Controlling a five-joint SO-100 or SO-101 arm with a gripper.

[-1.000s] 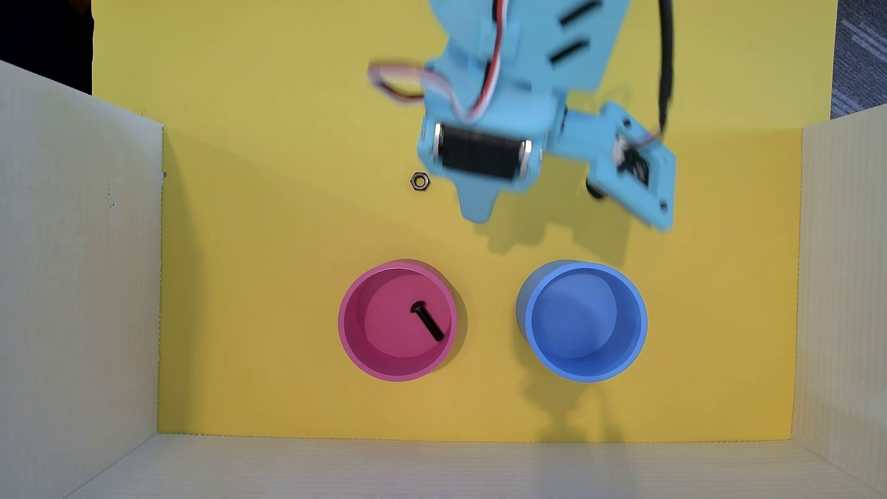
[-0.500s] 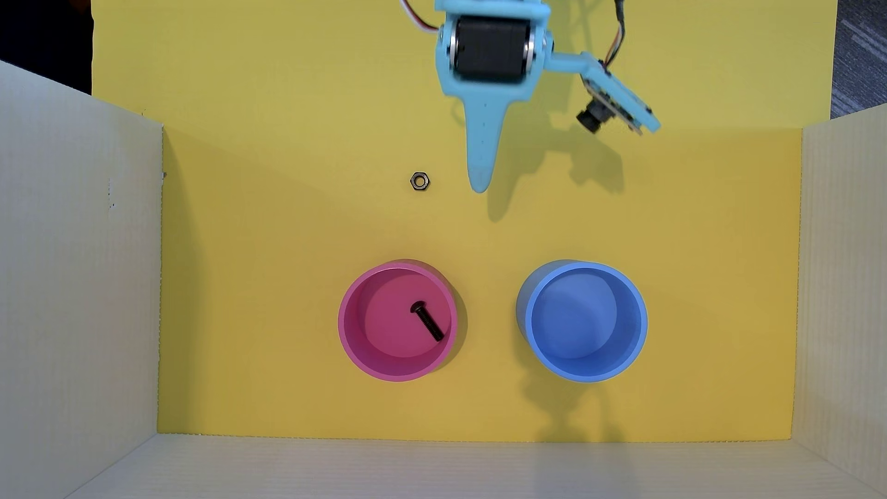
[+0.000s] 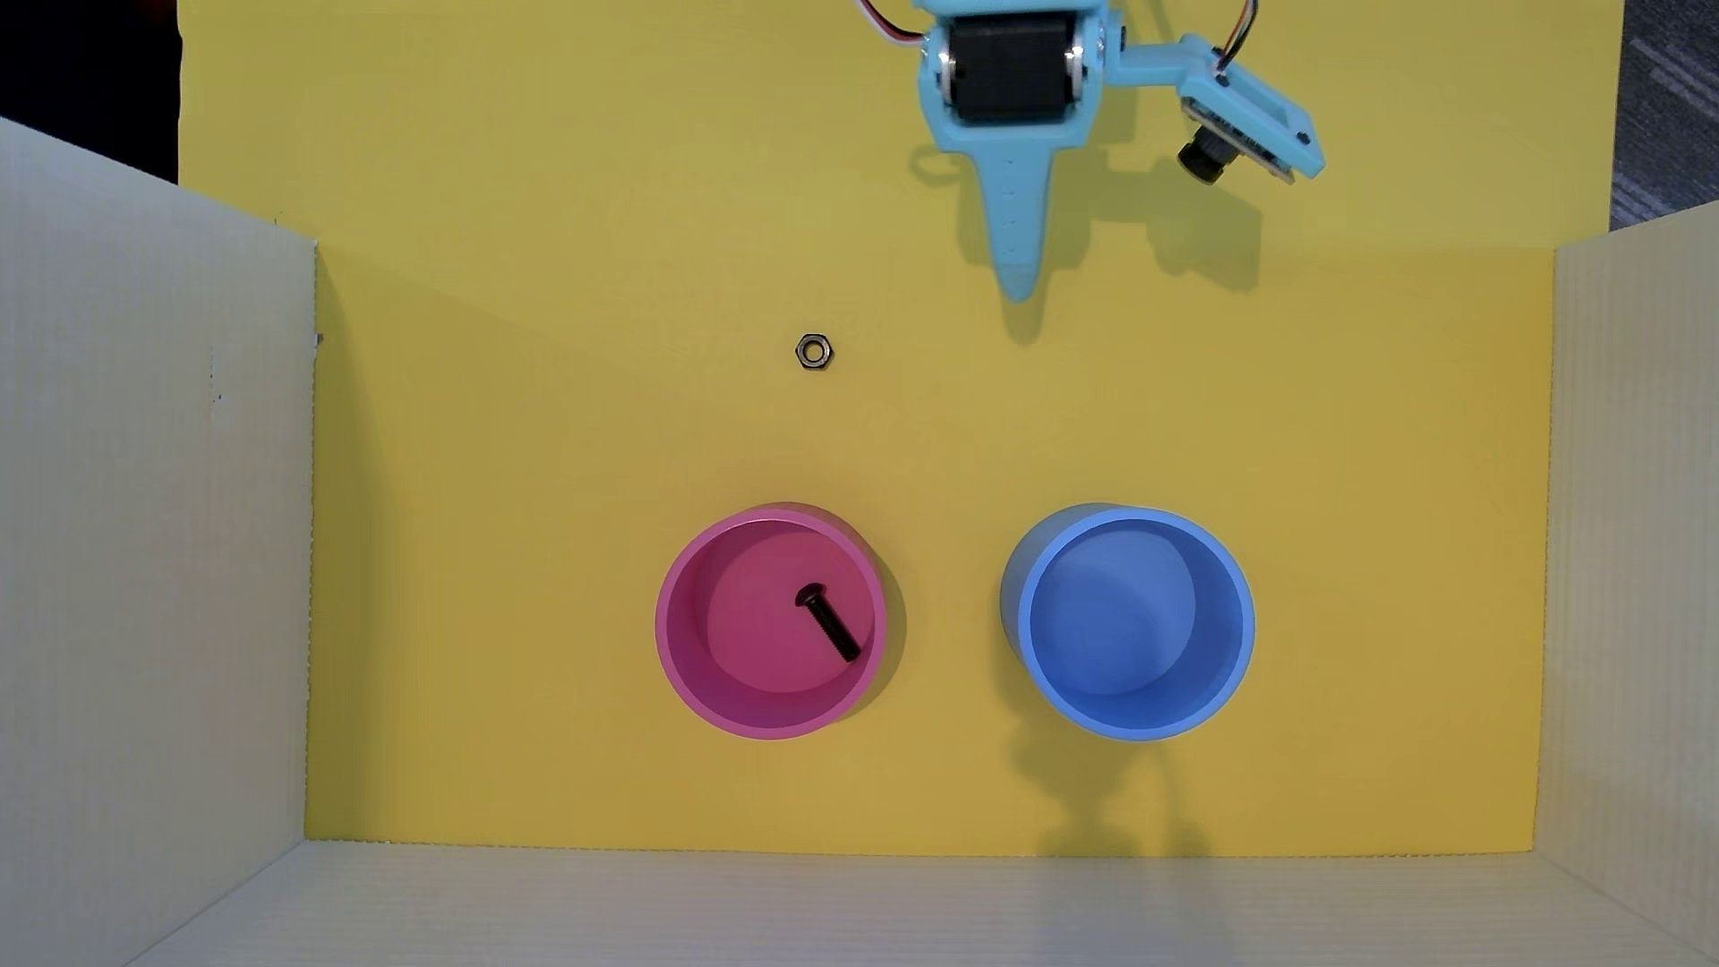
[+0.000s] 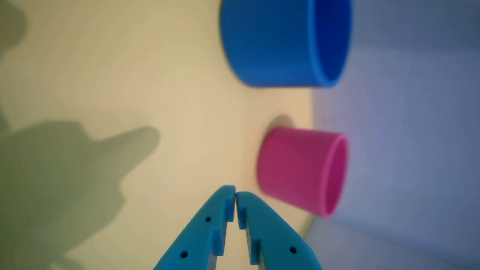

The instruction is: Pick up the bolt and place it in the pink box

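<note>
The black bolt [image 3: 828, 622] lies flat on the bottom of the pink box [image 3: 677, 642], head toward the middle. The pink box stands on the yellow floor, left of the blue one in the overhead view. It also shows on its side in the wrist view [image 4: 296, 168], where the bolt is hidden. My light blue gripper [image 3: 1018, 284] is at the top of the overhead view, far from the pink box, pointing down the picture. In the wrist view the gripper [image 4: 235, 193] has its fingertips touching and holds nothing.
A round blue container [image 3: 1042, 632] stands right of the pink box; it also shows in the wrist view [image 4: 270, 45]. A silver hex nut [image 3: 814, 351] lies on the yellow floor [image 3: 521, 465] above the pink box. White corrugated walls [image 3: 149, 558] enclose left, right and bottom sides.
</note>
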